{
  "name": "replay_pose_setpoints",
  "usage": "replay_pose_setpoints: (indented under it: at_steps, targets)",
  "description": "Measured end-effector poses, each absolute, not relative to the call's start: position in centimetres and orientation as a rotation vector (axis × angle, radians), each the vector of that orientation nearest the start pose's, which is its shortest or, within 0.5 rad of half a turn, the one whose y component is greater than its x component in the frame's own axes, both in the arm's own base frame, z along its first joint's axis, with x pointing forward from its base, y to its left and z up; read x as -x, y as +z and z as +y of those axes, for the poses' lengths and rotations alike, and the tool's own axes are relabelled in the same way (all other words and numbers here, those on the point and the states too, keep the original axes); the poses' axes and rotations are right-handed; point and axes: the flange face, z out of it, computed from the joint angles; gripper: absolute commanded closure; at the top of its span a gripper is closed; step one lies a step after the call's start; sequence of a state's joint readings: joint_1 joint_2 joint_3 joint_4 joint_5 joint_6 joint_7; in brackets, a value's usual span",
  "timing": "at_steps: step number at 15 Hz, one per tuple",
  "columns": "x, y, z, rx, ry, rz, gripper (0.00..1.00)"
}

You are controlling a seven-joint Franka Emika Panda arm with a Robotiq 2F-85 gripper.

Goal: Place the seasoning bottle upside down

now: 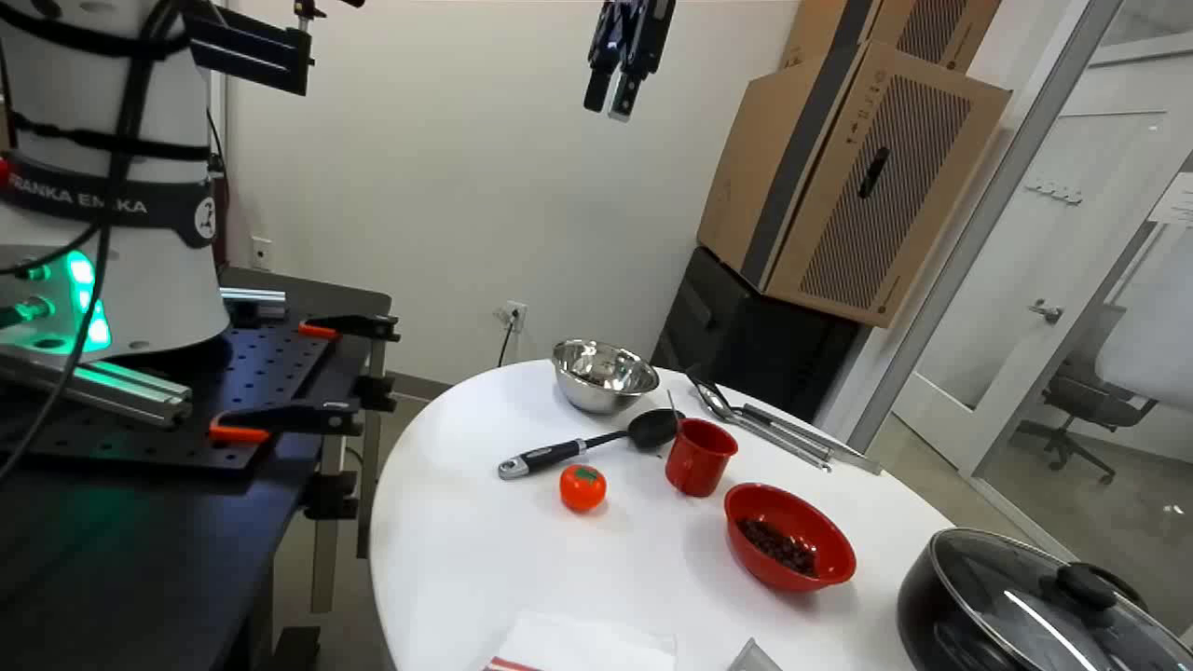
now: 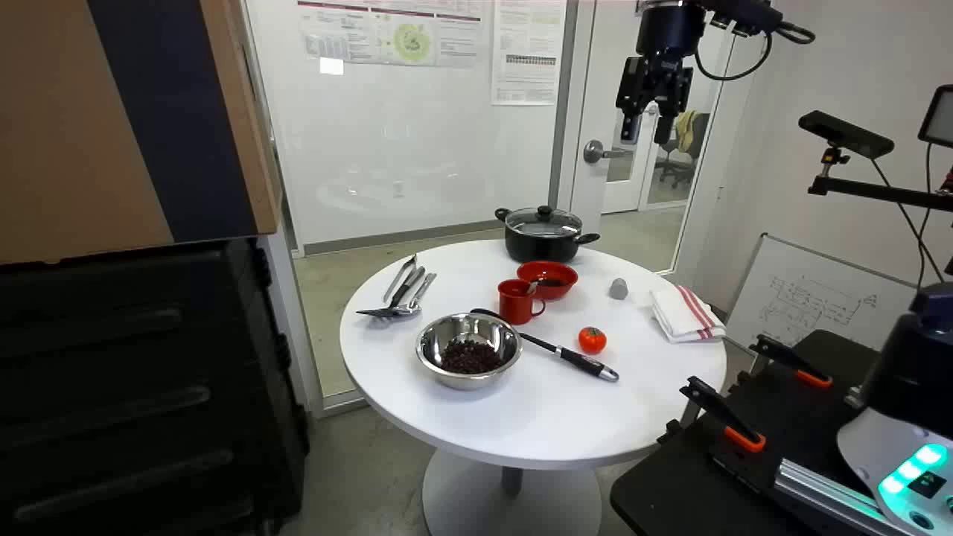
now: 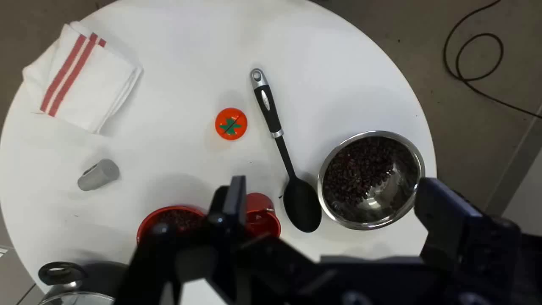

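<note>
The seasoning bottle is a small pale grey cylinder (image 2: 618, 289) on the white round table. In the wrist view it (image 3: 98, 174) is at the left, below the folded towel, and appears to lie on its side. In an exterior view only a grey corner of it (image 1: 753, 658) shows at the bottom edge. My gripper (image 2: 646, 134) is high above the table, open and empty. In the wrist view the fingers (image 3: 334, 188) stand wide apart, with the steel bowl and spoon far below between them. The gripper also shows high up in an exterior view (image 1: 610, 98).
On the table (image 2: 461, 428) are a steel bowl (image 2: 467, 380) of beans, a red bowl (image 2: 555, 292), a red mug (image 2: 515, 304), a black spoon (image 2: 584, 363), a toy tomato (image 2: 592, 340), a striped towel (image 2: 681, 314), a lidded black pot (image 2: 540, 246) and metal utensils (image 2: 406, 290).
</note>
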State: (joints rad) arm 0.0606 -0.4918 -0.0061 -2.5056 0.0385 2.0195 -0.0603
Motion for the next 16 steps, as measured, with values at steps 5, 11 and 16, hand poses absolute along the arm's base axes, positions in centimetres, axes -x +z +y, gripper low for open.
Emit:
replay_pose_setpoints:
  at_steps: [5, 11, 16]
  targets:
    - [-40.6, 45.9, 1.9, 3.132, -0.22, -0.085, 0.0]
    - [-42.7, 43.6, -1.6, 3.18, -0.678, 0.138, 0.0]
    - [-42.1, 37.5, -8.2, 3.244, -0.849, 0.436, 0.0]
